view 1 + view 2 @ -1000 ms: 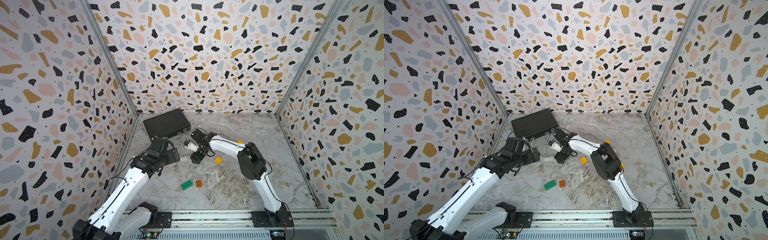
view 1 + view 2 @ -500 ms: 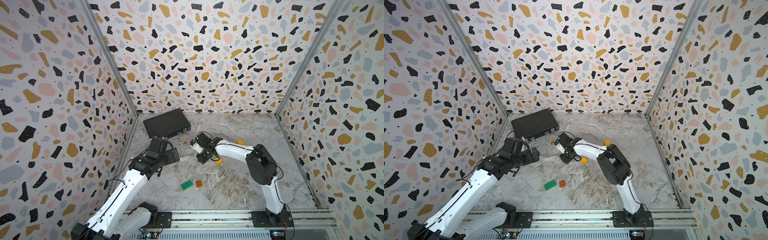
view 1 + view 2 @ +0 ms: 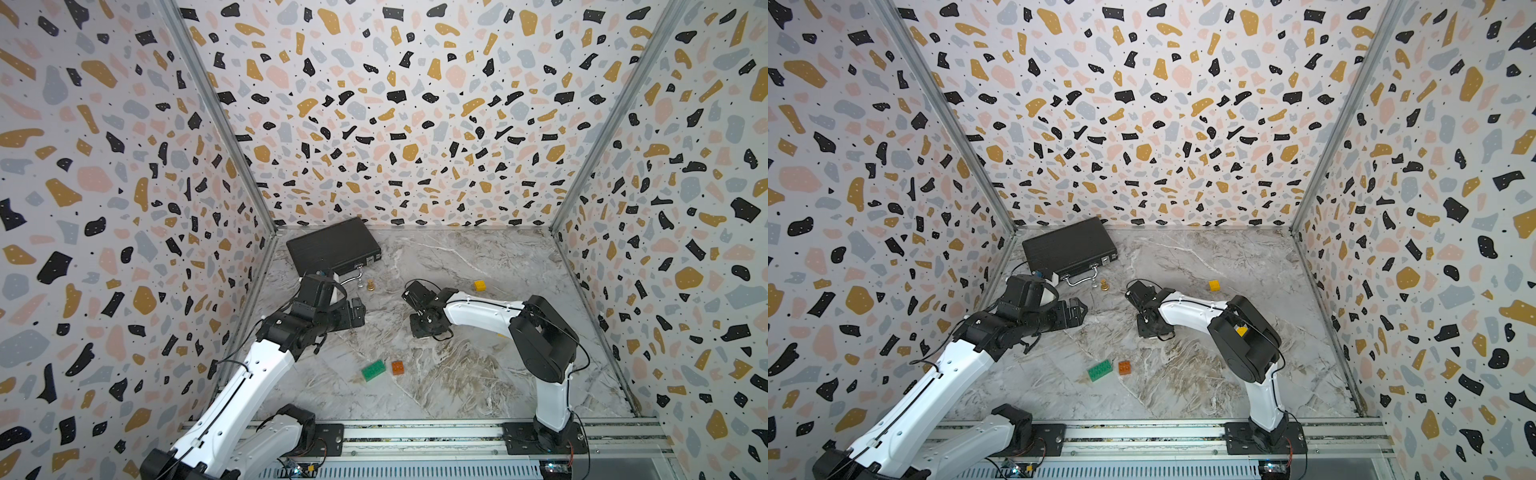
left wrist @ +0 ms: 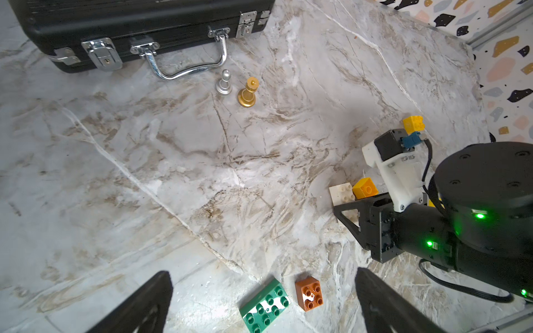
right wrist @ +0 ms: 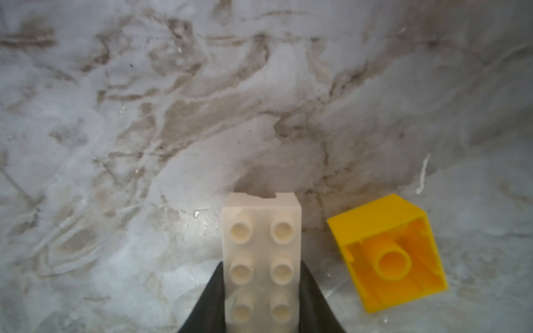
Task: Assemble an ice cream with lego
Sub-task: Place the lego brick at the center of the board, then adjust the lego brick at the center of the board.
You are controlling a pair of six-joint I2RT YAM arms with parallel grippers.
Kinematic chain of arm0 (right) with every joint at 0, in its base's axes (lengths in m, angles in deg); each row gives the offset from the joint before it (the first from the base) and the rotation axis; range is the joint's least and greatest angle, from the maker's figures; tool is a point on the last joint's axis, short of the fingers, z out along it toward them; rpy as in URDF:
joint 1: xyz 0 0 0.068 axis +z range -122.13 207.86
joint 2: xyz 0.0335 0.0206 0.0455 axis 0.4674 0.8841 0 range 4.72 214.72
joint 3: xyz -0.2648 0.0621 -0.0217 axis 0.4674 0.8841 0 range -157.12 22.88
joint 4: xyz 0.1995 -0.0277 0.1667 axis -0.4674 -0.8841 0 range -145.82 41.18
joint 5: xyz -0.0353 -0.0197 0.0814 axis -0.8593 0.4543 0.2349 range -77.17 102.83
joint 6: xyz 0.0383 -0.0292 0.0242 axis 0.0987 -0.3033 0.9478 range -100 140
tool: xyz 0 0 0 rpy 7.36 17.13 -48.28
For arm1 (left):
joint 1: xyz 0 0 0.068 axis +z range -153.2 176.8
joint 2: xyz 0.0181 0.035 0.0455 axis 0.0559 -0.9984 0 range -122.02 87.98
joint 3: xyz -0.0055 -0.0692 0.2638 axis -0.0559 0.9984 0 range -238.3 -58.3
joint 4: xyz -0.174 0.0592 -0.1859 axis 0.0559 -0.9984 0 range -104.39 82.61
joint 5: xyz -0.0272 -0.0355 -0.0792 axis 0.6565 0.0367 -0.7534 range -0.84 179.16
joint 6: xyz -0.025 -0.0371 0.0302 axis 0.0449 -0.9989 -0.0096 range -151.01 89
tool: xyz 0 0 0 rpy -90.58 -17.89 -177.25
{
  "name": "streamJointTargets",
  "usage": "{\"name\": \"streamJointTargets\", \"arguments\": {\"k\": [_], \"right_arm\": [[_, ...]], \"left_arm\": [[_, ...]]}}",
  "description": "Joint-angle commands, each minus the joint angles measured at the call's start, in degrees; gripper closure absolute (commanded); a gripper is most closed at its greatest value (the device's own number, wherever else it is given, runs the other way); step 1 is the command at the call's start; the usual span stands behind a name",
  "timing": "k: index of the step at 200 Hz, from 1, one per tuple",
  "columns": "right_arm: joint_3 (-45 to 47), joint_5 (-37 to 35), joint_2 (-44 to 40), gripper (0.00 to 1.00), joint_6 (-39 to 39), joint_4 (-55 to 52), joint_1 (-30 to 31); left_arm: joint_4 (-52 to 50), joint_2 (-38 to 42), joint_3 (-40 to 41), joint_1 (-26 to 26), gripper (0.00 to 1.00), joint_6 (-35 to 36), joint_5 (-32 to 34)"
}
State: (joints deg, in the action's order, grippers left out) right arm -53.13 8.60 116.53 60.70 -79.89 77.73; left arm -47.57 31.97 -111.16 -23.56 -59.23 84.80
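right arm has swung off the case (image 3: 332,245) toward mid-desk, and the right fingers (image 5: 210,308) have narrowed. right wrist view: they're clamped on the long sides of the white brick (image 5: 261,259), with a yellow brick (image 5: 389,253) tipped over just beside it. both top views hide that pair under the wrist. left fingers (image 4: 144,305) are spread wide and empty. green brick (image 4: 265,308) and brown brick (image 4: 309,292) lie side by side. another yellow brick (image 3: 480,285) sits well apart.
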Motion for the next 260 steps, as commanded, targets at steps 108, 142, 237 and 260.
{"name": "streamJointTargets", "arguments": {"k": [108,142,237,260], "right_arm": [[7.7,-3.8,-26.4,0.24,-7.9,10.3,-2.9],[18.2,-1.6,-32.9,0.26,-4.8,15.4,-17.3],[12.6,30.8,-14.0,0.32,-16.7,10.3,-21.4],[7.7,27.3,-9.4,0.32,-20.0,4.1,-18.7]], "left_arm": [[3.5,-4.5,0.0,-0.1,0.00,4.2,-9.2],[3.3,-9.2,-0.3,-2.4,0.01,5.6,-11.1],[2.3,-21.6,-1.6,-4.6,0.03,5.7,-17.4],[3.0,-21.9,-1.6,-4.6,0.03,5.1,-18.4]]}}
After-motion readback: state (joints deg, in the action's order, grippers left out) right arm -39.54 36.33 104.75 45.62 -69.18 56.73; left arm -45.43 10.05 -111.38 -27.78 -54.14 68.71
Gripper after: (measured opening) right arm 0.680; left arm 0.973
